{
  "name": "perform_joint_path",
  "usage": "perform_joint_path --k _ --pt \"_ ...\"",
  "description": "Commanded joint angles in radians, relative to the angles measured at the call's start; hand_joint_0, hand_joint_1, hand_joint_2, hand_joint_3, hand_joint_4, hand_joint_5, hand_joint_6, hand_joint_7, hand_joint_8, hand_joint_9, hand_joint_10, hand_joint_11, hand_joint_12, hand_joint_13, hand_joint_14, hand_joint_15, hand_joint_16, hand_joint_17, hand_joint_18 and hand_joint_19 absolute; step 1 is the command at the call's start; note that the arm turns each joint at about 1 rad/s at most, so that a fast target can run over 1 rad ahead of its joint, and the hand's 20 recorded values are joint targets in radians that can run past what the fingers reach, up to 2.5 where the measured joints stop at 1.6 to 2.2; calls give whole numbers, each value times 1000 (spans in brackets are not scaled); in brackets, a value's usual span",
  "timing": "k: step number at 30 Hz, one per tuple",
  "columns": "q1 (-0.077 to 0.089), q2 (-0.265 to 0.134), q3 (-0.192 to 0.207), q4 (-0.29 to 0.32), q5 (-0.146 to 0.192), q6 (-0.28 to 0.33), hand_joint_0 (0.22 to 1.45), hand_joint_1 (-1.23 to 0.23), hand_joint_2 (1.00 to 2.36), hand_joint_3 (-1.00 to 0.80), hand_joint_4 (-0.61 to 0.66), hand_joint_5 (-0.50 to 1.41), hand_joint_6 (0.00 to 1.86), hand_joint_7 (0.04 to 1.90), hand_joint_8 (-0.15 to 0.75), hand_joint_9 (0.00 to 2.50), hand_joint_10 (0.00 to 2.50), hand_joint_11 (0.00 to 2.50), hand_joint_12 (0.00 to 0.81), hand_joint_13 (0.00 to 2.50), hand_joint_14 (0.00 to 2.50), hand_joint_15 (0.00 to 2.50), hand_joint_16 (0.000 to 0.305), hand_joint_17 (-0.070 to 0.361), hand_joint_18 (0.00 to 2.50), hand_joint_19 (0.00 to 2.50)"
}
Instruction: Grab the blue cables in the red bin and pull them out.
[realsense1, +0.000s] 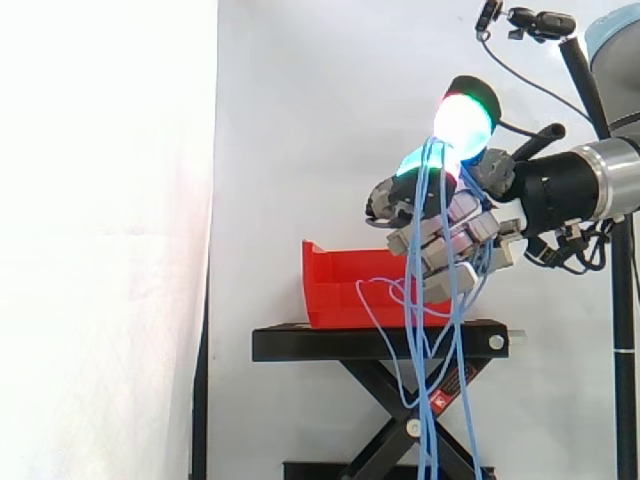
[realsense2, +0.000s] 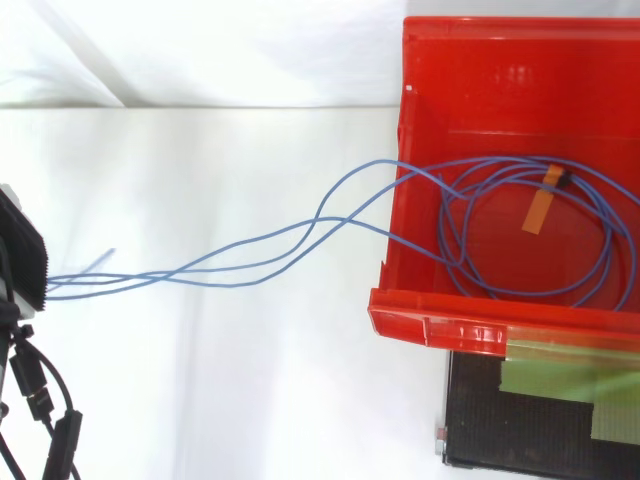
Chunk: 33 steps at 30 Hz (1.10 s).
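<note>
While my hand (realsense1: 478, 232) pinches the blue cables (realsense1: 432, 445) between curled fingertips, loops hang below it and a coil lies in the red bin (realsense2: 440, 325) beneath. Judged light, limp, slippery; best gripped as bunched strands.

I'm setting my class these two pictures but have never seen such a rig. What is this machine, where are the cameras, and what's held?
It is a robot arm ending in a hand. One camera looks level from the side, the other straight down; both show one scene. A red bin stands on a black stand. The fingers, with glowing tips, are curled round blue cables above the bin. Some strands hang past the stand; the rest lie coiled in the bin, marked with orange tape.
</note>
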<state>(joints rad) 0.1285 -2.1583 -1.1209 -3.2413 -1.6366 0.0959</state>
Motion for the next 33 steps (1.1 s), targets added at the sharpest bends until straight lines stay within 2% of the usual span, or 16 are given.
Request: perform_joint_path --k 1,16,33 --pt "2 2 -3 6 0 8 783 -874 1000 -1000 125 665 1028 447 269 656 1796 936 333 772 1708 957 40 90 825 1229" --pt "5 2 -2 6 0 3 744 -820 1000 -1000 163 709 918 498 291 687 1669 996 349 767 1703 962 43 96 818 1210" --pt "5 2 -2 6 0 2 724 -795 1000 -1000 176 721 893 502 296 705 1586 1040 357 767 1692 956 44 100 812 1205"
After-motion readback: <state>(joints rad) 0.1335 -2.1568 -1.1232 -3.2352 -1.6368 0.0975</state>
